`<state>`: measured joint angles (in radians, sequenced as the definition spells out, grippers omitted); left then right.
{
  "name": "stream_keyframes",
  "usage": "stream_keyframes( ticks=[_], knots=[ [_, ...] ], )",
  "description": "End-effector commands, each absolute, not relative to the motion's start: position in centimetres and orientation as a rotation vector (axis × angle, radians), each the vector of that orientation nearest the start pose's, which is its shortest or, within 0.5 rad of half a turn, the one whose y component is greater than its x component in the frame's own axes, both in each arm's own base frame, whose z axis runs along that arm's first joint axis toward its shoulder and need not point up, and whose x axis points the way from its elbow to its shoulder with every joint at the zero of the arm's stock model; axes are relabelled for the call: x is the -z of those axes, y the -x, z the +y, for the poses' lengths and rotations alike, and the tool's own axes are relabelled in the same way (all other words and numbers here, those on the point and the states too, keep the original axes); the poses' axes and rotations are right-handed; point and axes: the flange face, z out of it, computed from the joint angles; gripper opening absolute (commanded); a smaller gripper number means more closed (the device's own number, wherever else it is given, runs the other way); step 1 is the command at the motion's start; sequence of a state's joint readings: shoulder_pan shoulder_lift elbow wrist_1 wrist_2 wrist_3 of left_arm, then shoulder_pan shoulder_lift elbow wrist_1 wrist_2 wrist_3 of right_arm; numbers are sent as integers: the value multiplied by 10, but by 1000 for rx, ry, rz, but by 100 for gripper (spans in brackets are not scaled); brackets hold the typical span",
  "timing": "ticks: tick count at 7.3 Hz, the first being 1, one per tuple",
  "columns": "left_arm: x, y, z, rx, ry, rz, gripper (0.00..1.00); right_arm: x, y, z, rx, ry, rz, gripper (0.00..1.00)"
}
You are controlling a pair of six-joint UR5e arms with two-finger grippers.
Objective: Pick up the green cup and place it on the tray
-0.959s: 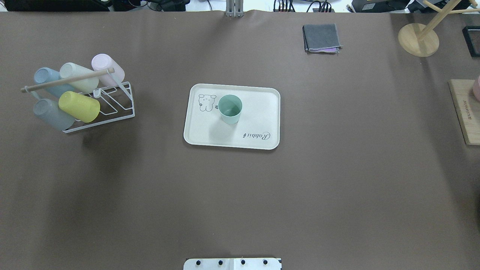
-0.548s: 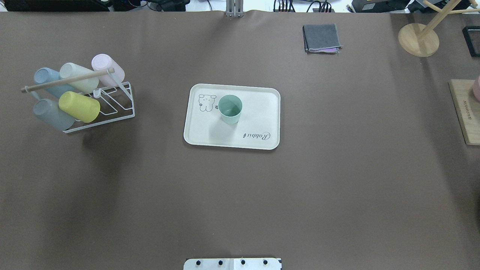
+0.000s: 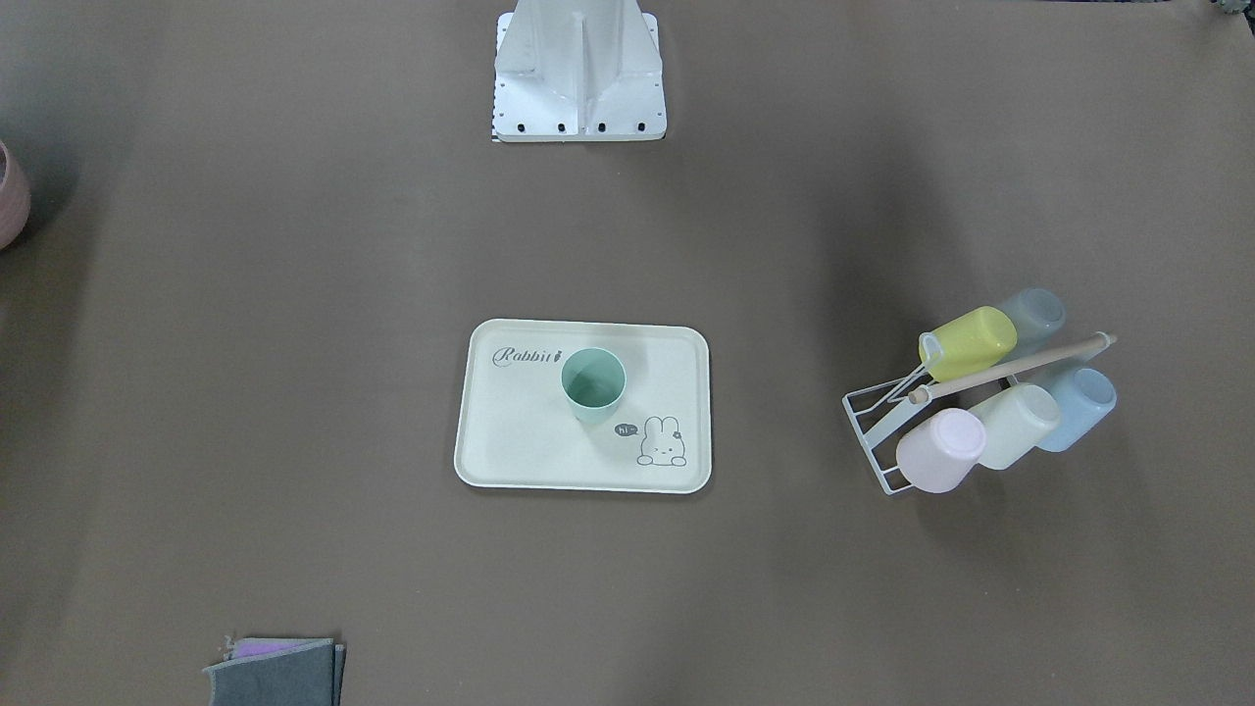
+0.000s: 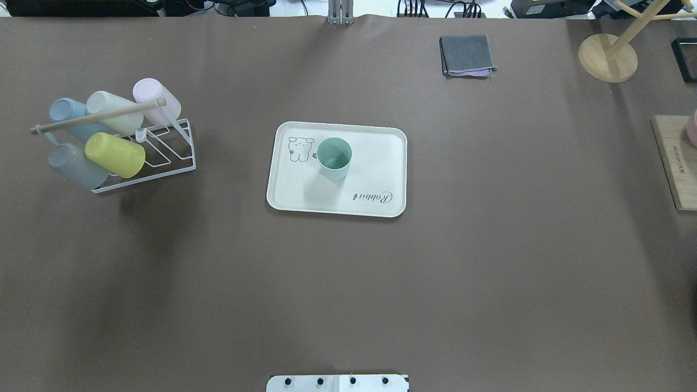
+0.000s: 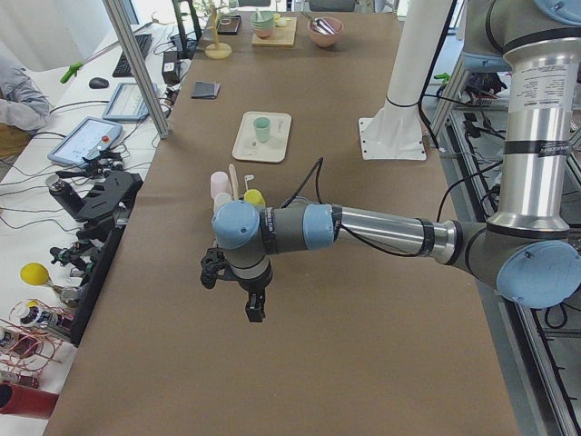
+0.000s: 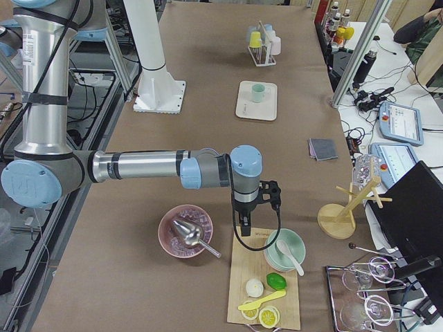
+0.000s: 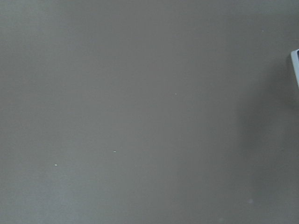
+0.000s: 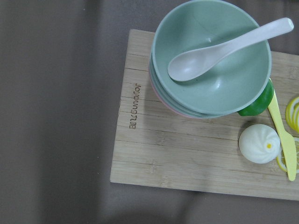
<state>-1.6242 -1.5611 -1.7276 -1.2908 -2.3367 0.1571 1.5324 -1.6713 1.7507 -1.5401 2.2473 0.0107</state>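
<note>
The green cup (image 4: 334, 158) stands upright on the cream tray (image 4: 375, 169) in the middle of the table, between the bunny drawing and the "Rabbit" script; it also shows in the front view (image 3: 593, 382) on the tray (image 3: 510, 441). No gripper is near it. My left gripper (image 5: 254, 307) hangs over bare table at the robot's left end, seen only in the exterior left view. My right gripper (image 6: 243, 223) hangs over the wooden board at the right end, seen only in the exterior right view. I cannot tell whether either is open or shut.
A white wire rack (image 4: 163, 155) with several pastel cups stands left of the tray. A folded grey cloth (image 4: 467, 54) and a wooden stand (image 4: 607, 57) lie at the far right. A wooden board (image 8: 187, 154) holds stacked bowls (image 8: 210, 79) with a spoon.
</note>
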Motion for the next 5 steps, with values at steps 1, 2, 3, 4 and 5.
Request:
stream_keyframes(
  ticks=[1,2,3,4,5],
  knots=[
    [-615,90,-469,-48,47,763,99,-620,-53,-459,62,-89,-678,100],
    [-616,89,-468,-49,49,761,99,-622,-53,-460,67,-108,-680,100],
    [-614,89,-470,-51,45,761,99,-627,-53,-461,70,-121,-684,100],
    [-614,89,-471,-51,45,761,99,-627,-53,-461,74,-127,-687,100],
    [-612,89,-470,-52,42,761,99,-628,-52,-462,74,-125,-690,100]
  ],
)
